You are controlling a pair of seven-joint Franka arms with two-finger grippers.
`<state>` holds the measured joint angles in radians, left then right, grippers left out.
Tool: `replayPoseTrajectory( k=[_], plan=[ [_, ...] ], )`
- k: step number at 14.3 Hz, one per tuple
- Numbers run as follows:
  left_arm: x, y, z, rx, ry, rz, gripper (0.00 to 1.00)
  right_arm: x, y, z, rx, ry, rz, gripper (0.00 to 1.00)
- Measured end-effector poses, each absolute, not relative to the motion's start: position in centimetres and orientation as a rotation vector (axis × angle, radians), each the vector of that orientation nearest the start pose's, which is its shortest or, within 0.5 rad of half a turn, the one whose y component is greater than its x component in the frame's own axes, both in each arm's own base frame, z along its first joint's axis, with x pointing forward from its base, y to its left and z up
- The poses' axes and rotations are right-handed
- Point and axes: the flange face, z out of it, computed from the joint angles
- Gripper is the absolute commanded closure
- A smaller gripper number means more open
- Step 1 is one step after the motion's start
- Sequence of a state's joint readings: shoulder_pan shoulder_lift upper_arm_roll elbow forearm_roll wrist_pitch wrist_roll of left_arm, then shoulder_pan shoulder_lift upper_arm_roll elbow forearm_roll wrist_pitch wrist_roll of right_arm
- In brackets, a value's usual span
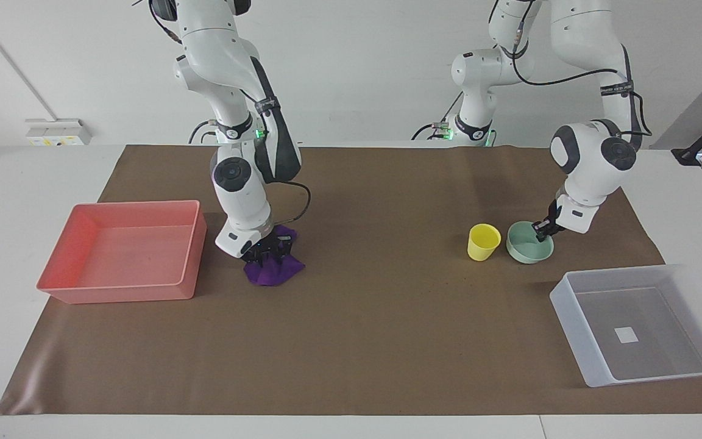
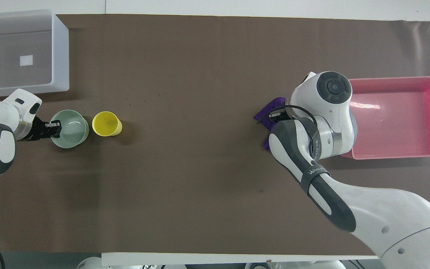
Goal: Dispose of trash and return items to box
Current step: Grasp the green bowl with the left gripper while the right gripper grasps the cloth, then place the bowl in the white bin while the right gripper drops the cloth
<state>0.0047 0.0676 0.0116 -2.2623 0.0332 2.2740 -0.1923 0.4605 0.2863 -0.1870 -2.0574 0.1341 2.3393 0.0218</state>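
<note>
The purple fabric trash (image 1: 278,271) lies crumpled on the brown mat beside the pink tray. My right gripper (image 1: 269,249) is pressed down into its top with fingers spread; in the overhead view the wrist hides it and only an edge of the fabric (image 2: 265,114) shows. The mint-green bowl (image 1: 524,250) (image 2: 71,129) and the yellow cup (image 1: 484,241) (image 2: 106,124) stand side by side toward the left arm's end. My left gripper (image 1: 542,232) (image 2: 55,129) is down at the bowl's rim, on the side away from the cup. The translucent box (image 1: 567,329) (image 2: 61,56) holds nothing.
The pink tray (image 1: 119,292) (image 2: 398,153) stands at the right arm's end of the table, close beside the fabric, with nothing in it. The box stands farther from the robots than the bowl. The brown mat (image 1: 375,317) covers the table between them.
</note>
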Motion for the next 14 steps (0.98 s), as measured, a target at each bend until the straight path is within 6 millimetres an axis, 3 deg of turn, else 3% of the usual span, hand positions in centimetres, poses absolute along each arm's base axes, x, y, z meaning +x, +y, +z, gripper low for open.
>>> replayPoseTrajectory(
  k=[3,7,9,11,14],
  plan=[
    [53.0,0.6,35.5,-3.085,-0.281,0.184,1.00,56.5,16.3,30.0,-3.087,-0.255,0.007,0.96],
    [54.4,0.4,42.7,-3.132,-0.339,0.175,1.00,56.5,16.3,31.1,-3.085,-0.259,0.017,0.96],
    [55.7,0.7,47.1,-3.175,-0.389,0.118,1.00,56.4,16.0,33.4,-3.083,-0.269,0.016,0.96],
    [57.6,2.2,49.9,-3.210,-0.471,0.027,1.00,56.4,15.4,36.6,-3.075,-0.265,0.023,0.96],
    [61.2,7.1,50.6,-3.217,-0.625,-0.106,1.00,56.6,13.1,41.4,-3.074,-0.225,0.046,0.96]
  ],
)
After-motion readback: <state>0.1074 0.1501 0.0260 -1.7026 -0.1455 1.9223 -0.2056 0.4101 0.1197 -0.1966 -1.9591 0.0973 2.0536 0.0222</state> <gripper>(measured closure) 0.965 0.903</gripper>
